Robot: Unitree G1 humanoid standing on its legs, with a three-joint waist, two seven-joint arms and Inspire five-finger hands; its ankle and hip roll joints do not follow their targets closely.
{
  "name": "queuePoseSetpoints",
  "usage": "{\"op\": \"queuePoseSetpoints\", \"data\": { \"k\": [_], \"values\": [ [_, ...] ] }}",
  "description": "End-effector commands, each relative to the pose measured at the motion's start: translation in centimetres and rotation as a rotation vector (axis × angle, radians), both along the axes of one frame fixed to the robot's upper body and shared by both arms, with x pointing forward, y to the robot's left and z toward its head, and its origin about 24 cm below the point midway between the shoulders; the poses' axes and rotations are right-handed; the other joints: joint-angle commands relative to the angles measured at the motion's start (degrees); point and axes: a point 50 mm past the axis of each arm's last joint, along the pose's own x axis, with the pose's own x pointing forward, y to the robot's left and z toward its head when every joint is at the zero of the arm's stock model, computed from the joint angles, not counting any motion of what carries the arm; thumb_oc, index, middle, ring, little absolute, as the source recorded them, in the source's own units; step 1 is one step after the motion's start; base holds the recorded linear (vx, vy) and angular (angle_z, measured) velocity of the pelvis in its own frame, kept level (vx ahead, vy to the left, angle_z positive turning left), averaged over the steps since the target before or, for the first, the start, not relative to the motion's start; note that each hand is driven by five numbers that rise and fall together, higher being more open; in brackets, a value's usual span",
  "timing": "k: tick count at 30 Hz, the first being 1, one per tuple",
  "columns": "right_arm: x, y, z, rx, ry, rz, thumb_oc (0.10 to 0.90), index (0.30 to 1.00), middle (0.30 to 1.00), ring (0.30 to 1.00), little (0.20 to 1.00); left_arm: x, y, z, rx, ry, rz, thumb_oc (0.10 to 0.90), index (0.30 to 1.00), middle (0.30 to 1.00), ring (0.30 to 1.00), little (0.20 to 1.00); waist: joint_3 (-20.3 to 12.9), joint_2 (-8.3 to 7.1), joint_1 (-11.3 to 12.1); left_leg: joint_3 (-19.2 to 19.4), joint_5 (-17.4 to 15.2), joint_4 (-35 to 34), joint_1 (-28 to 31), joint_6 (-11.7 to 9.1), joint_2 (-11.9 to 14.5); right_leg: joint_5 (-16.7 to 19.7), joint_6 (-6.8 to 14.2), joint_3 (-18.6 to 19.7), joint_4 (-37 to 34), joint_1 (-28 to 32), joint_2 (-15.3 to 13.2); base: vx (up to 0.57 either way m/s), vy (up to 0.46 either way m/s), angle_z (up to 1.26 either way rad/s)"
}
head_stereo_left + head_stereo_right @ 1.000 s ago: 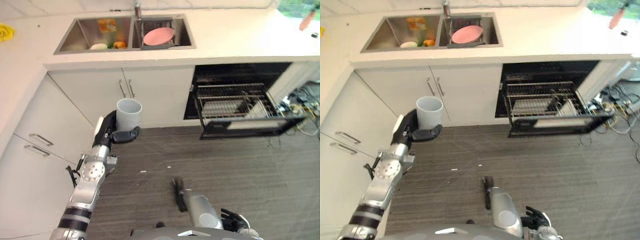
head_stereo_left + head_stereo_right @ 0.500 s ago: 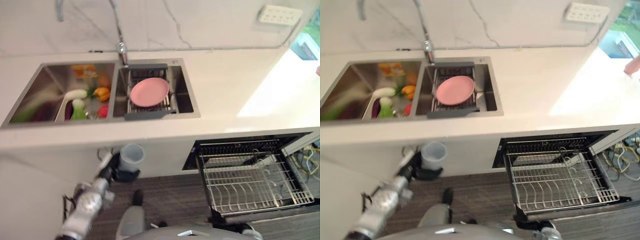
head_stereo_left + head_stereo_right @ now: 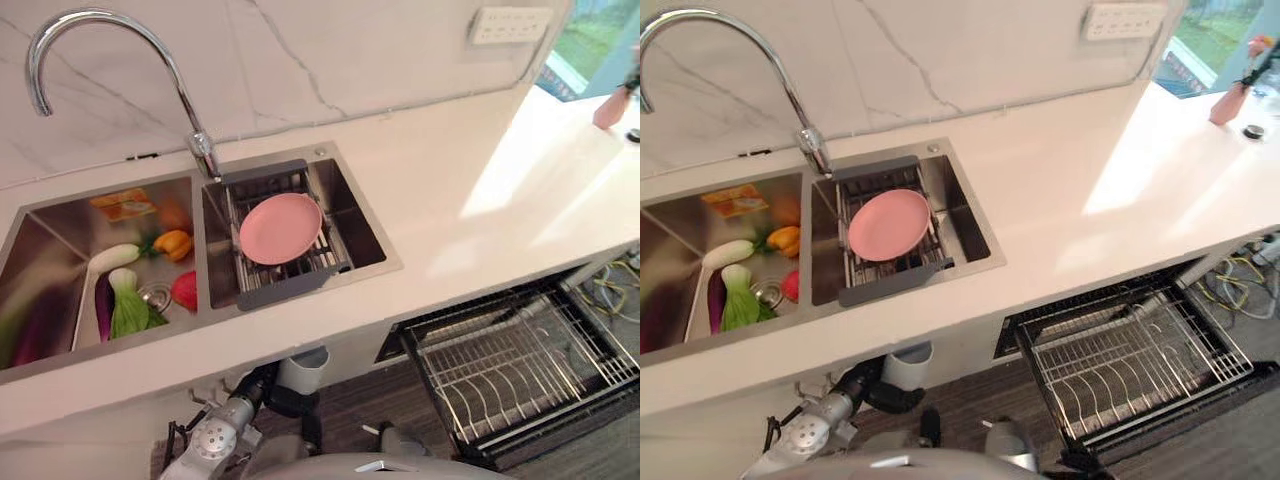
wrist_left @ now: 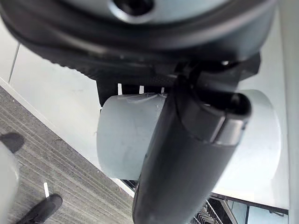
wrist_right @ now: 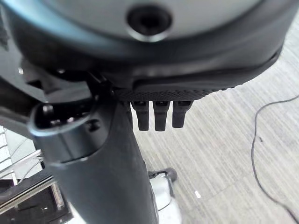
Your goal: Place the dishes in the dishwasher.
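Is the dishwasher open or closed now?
Open: the dishwasher has its wire rack pulled out below the counter, and the rack looks empty.

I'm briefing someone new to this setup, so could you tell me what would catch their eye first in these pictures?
Probably the pink plate lying on the grey rack in the right sink basin, with vegetables in the left basin. Below the counter edge, the left hand is curled round a pale grey cup. To the right, the dishwasher rack stands pulled out.

Silver-grey arm [image 3: 215, 440], dark robot hand [image 4: 187, 154]
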Motion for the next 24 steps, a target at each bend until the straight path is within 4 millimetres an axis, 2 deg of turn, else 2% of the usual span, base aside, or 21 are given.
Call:
{"op": "queuePoseSetpoints", "data": {
  "k": [1,4,6,7,8,9,10,11,12,14,16,17,19,20,21,22,24],
  "values": [
    [1.1,-1.5,0.5,-0.036,-0.02,0.015,0.8,0.9,0.9,0.9,0.9,13.3,2.7,15.2,-0.085,-0.816,0.221,0.4,0.3,0.3,0.3,0.3,-0.86,0.16,-1.74,0.07,-1.58,-10.98,10.37,-2.94,3.37,10.85,2.9,2.48,-4.63,2.48,0.0,-0.02,0.15,-0.52],
    [1.3,-1.6,0.6,-0.04,-0.033,0.013,0.8,0.9,0.9,0.9,0.9,13.6,2.4,15.2,-0.096,-0.813,0.212,0.4,0.3,0.3,0.3,0.3,-0.49,-0.15,-2.26,1.39,-1.61,-11.17,10.76,-2.62,3.19,12.99,3.57,3.57,-3.84,1.24,0.09,-0.04,0.063,-0.23],
    [2.6,-1.9,0.9,-0.059,-0.084,0.026,0.8,0.9,0.9,0.9,0.9,13.9,1.9,15.4,-0.106,-0.818,0.19,0.4,0.3,0.3,0.3,0.3,0.13,-0.75,-2.84,4.1,-1.22,-12.1,10.89,-2.6,3.37,17.12,4.82,3.5,-5.1,-0.92,0.14,-0.08,0.028,-0.35],
    [2.6,-1.9,0.9,-0.059,-0.084,0.025,0.8,0.9,0.9,0.9,0.9,13.9,1.9,15.4,-0.106,-0.818,0.189,0.4,0.3,0.3,0.3,0.3,0.1,-0.69,-2.6,4.32,-1.2,-12.19,10.9,-2.6,3.41,17.29,4.83,3.7,-5.26,-0.99,0.23,-0.17,-0.012,-0.59],
    [4.6,-2.2,1.5,-0.082,-0.163,0.039,0.8,0.9,0.9,0.9,0.9,14.3,1.5,15.9,-0.108,-0.834,0.164,0.4,0.3,0.3,0.3,0.3,0.98,-1.0,-2.39,7.5,0.03,-13.29,10.01,-3.3,4.42,20.06,5.63,-2.02,-7.11,-3.36,-0.91,-0.16,-0.007,-0.86],
    [5.5,-2.3,1.8,-0.095,-0.201,0.048,0.8,0.9,0.9,0.9,0.9,14.4,1.5,16.1,-0.104,-0.839,0.158,0.4,0.3,0.3,0.3,0.3,1.24,-0.53,-2.07,8.98,0.2,-13.6,9.75,-3.75,5.43,19.52,5.69,-6.93,-7.56,-3.86,-1.51,-0.17,-0.011,-0.93],
    [5.5,-2.2,1.8,-0.094,-0.202,0.048,0.8,0.9,0.9,0.9,0.9,14.4,1.5,16.1,-0.103,-0.84,0.158,0.4,0.3,0.3,0.3,0.3,1.09,-0.65,-2.11,8.94,0.43,-13.61,9.46,-3.75,5.33,19.72,5.65,-6.95,-7.68,-4.07,-1.61,-0.12,0.01,-0.95],
    [8.0,-2.8,3.0,-0.146,-0.305,0.088,0.8,0.9,0.9,0.9,0.9,14.7,1.7,16.6,-0.092,-0.856,0.159,0.4,0.3,0.3,0.3,0.3,1.2,-0.14,-0.98,13.24,0.71,-13.9,9.2,-4.75,7.14,18.11,5.78,-20.12,-8.75,-3.36,-4.0,-0.12,0.006,-0.84],
    [9.1,-3.1,3.7,-0.17,-0.351,0.109,0.8,0.9,0.9,0.9,0.9,14.9,1.7,16.9,-0.09,-0.869,0.162,0.4,0.3,0.3,0.3,0.3,1.08,-0.11,-0.58,15.11,0.77,-14.01,9.23,-4.99,7.65,17.46,5.72,-24.91,-9.1,-2.49,-4.97,-0.09,0.01,-0.74],
    [11.7,-3.3,5.4,-0.217,-0.469,0.16,0.8,0.9,0.9,0.9,0.9,15.2,2.0,17.2,-0.082,-0.875,0.17,0.4,0.3,0.3,0.3,0.3,0.94,0.39,-0.18,17.52,0.13,-14.12,9.67,-5.27,8.99,16.57,6.76,-29.51,-6.89,-0.61,-7.01,-0.09,-0.021,-0.73],
    [13.3,-3.8,7.1,-0.259,-0.566,0.185,0.8,0.9,0.9,0.9,0.9,15.4,2.1,17.4,-0.075,-0.884,0.182,0.4,0.3,0.3,0.3,0.3,1.04,-0.01,-0.31,18.94,0.23,-13.99,9.33,-4.92,8.95,16.08,6.59,-27.32,-4.21,0.85,-8.78,-0.13,-0.032,-0.95],
    [13.3,-3.8,7.1,-0.259,-0.566,0.185,0.8,0.9,0.9,0.9,0.9,15.4,2.1,17.4,-0.075,-0.884,0.182,0.4,0.3,0.3,0.3,0.3,1.04,-0.01,-0.31,18.94,0.23,-13.99,9.33,-4.92,8.95,16.08,6.59,-27.32,-4.21,0.85,-8.78,-0.12,-0.05,-0.6],
    [15.1,-3.9,9.5,-0.303,-0.696,0.22,0.8,0.9,0.9,0.9,0.9,15.6,2.4,17.7,-0.07,-0.9,0.208,0.4,0.3,0.3,0.3,0.3,0.45,-0.11,-0.44,20.46,0.39,-12.87,7.62,-4.19,9.33,15.41,6.08,-21.25,-0.6,3.23,-10.68,-0.22,-0.13,-0.52],
    [15.4,-3.8,9.9,-0.306,-0.721,0.229,0.8,0.9,0.9,0.9,0.9,15.6,2.6,17.7,-0.07,-0.902,0.215,0.4,0.3,0.3,0.3,0.3,0.02,-0.25,-0.13,20.83,0.64,-12.45,6.88,-4.1,9.51,15.42,5.99,-19.56,0.12,4.29,-11.04,-0.18,-0.117,-1.14],
    [15.4,-3.8,9.9,-0.306,-0.72,0.229,0.8,0.9,0.9,0.9,0.9,15.6,2.6,17.7,-0.07,-0.901,0.215,0.4,0.3,0.3,0.3,0.3,-0.04,-0.3,0.03,20.98,0.56,-12.36,6.87,-4.09,9.49,15.41,6.03,-19.35,0.21,4.15,-11.08,-0.16,-0.246,-1.09],
    [16.0,-3.4,10.7,-0.306,-0.764,0.259,0.8,0.9,0.9,0.9,0.9,15.4,3.2,17.6,-0.059,-0.904,0.236,0.4,0.3,0.3,0.3,0.3,-1.43,-1.15,1.42,21.83,1.07,-11.27,5.09,-4.43,9.9,15.63,6.51,-17.97,-1.69,7.97,-11.4,-0.12,-0.264,-0.82],
    [16.6,-3.0,11.4,-0.308,-0.801,0.299,0.8,0.9,0.9,0.9,0.9,15.1,3.7,17.4,-0.045,-0.899,0.257,0.4,0.3,0.3,0.3,0.3,-2.31,-2.27,2.89,22.96,1.5,-10.33,4.46,-5.22,10.52,15.45,7.19,-19.28,-5.83,9.55,-10.92,-0.11,-0.282,-0.55]
  ]
}}
